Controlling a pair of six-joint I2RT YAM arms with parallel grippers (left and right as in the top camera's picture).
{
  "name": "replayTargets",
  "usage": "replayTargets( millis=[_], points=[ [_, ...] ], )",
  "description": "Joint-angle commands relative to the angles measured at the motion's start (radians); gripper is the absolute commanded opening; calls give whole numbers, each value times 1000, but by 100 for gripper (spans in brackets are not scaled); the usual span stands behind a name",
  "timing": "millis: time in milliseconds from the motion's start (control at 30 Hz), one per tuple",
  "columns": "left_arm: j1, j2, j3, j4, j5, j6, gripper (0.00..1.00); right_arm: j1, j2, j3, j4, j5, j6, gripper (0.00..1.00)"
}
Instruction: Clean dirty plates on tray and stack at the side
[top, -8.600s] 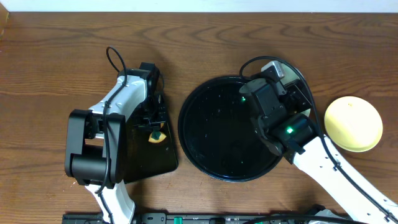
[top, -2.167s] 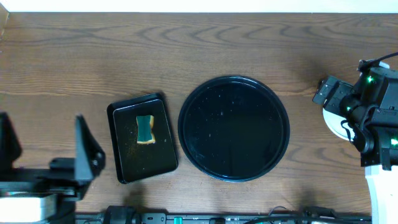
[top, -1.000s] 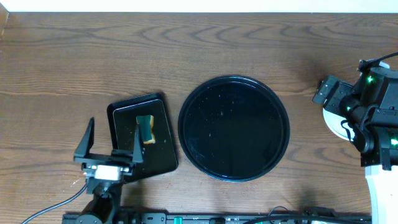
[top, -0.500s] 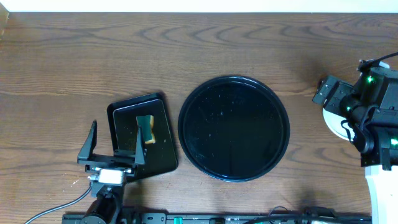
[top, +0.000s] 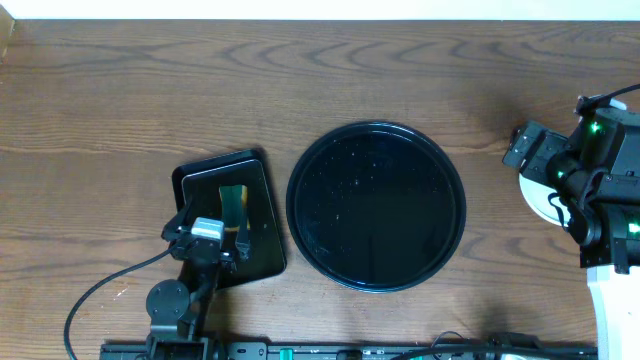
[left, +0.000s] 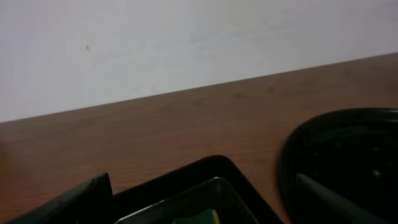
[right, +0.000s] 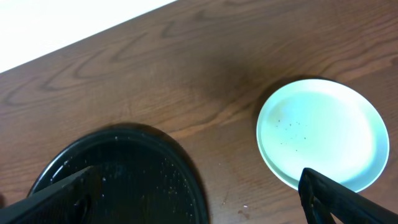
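The large round glossy black tray (top: 375, 205) lies at the middle of the brown wooden table (top: 300, 80) with nothing on it beyond a few faint specks or droplets on its gloss. The small round plastic plates (right: 323, 134) sit on the table at 3 o'clock from the tray, clear of its rim. In the right wrist view a pale light-blue plate is on top with a second rim showing just under its lower edge. How many lie beneath cannot be told, and no yellow one shows. A few tiny dark flecks mark the top plate.

The right hand (right: 198, 173) hangs above the gap between tray and plates, fingers spread wide and holding nothing. The left hand (left: 202, 180) is likewise spread and empty, over the smaller rectangular black tray (top: 255, 255) at 9 o'clock from the round one, where a green sponge (top: 233, 203) rests.

By the look of it the task is at or near its end: tray cleared, plates piled at the side. What may remain is only to confirm the top plate is truly clean.
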Motion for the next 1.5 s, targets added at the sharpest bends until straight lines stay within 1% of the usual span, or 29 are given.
replayTargets(
  millis=[0,1367,1467],
  points=[
    [5,-10,-2,-76,-22,13,91,8,-2,15,-1,0,-15,99],
    [5,-6,-2,-72,-22,9,91,9,-2,14,-2,3,-15,99],
    [5,-6,-2,-73,-22,9,91,9,-33,14,-18,4,-15,99]
  ],
)
